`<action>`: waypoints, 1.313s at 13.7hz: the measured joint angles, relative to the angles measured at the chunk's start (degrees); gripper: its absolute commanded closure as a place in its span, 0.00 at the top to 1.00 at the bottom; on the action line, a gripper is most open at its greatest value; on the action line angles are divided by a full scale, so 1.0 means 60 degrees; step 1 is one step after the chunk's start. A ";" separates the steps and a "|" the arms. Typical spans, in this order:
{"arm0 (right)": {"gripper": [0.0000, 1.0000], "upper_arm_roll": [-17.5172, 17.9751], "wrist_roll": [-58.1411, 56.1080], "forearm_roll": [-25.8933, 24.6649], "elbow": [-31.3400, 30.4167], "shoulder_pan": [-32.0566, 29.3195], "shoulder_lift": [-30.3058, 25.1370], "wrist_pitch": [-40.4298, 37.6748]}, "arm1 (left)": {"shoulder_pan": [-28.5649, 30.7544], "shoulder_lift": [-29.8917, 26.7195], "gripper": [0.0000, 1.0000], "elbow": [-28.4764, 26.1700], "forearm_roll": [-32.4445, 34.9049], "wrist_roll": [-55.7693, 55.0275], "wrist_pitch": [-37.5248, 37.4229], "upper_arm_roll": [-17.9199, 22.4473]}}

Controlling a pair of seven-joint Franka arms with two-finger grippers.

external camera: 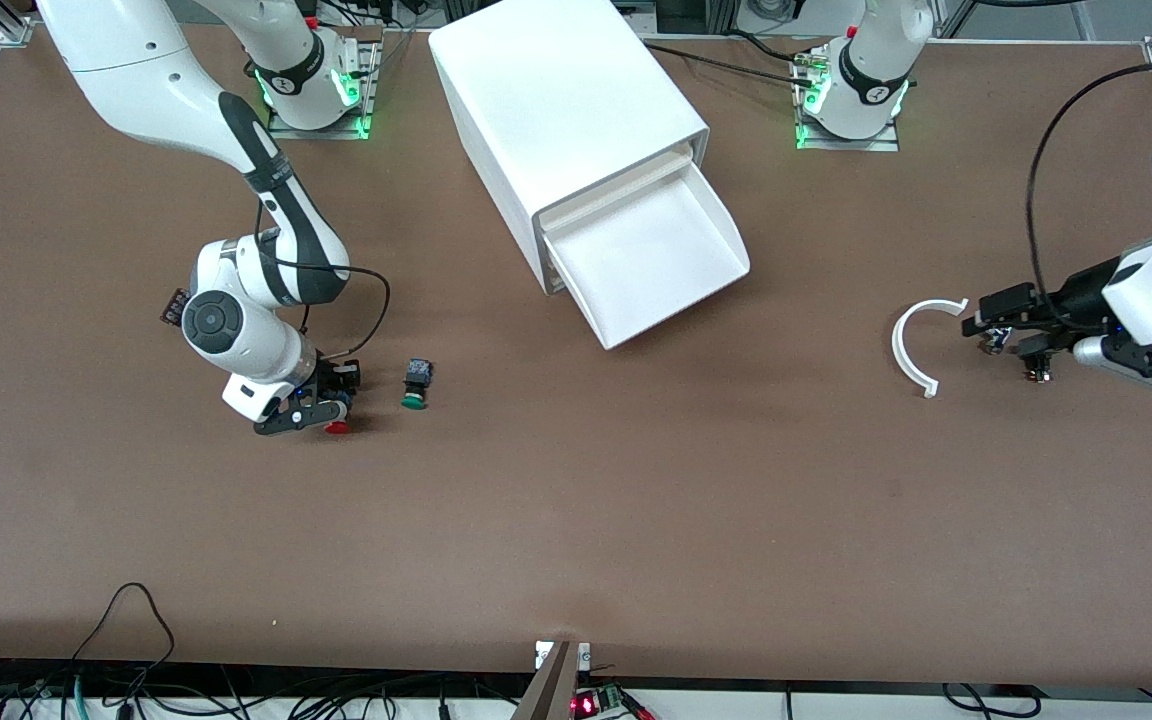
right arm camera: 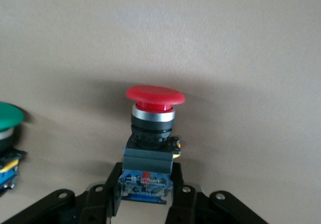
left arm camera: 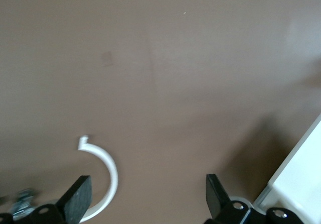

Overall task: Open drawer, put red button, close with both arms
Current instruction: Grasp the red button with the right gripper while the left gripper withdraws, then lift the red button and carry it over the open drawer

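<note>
The red button [external camera: 337, 427] lies low at the table surface toward the right arm's end. My right gripper [external camera: 328, 402] is shut on its black blocky body. In the right wrist view the fingers [right arm camera: 103, 194] clamp the body from both sides and the red button's cap [right arm camera: 154, 96] points away from the wrist. The drawer [external camera: 636, 260] stands pulled out of the white cabinet [external camera: 556, 110], with nothing in its tray. My left gripper [external camera: 986, 328] hangs open and is high over the table at the left arm's end, nothing between its fingers [left arm camera: 75, 199].
A green-capped button [external camera: 416, 385] lies on the table close beside the red one, toward the drawer, and shows at the edge of the right wrist view [right arm camera: 7, 116]. A white C-shaped ring [external camera: 898, 345] lies just off the left gripper's tips [left arm camera: 113, 171].
</note>
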 measured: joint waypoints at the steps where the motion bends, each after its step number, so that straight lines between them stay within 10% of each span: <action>1: 0.25 0.0003 0.0000 0.0000 0.0112 0.0000 -0.0004 0.0000 | -0.0020 -0.0041 1.00 0.0429 0.0629 -0.0051 -0.0361 -0.0075; 18: 0.25 0.1858 -0.3065 0.0000 0.4411 0.0018 -0.1311 -0.3616 | -0.0595 -0.0334 1.00 0.1561 0.3567 -0.3646 -0.1553 -0.1704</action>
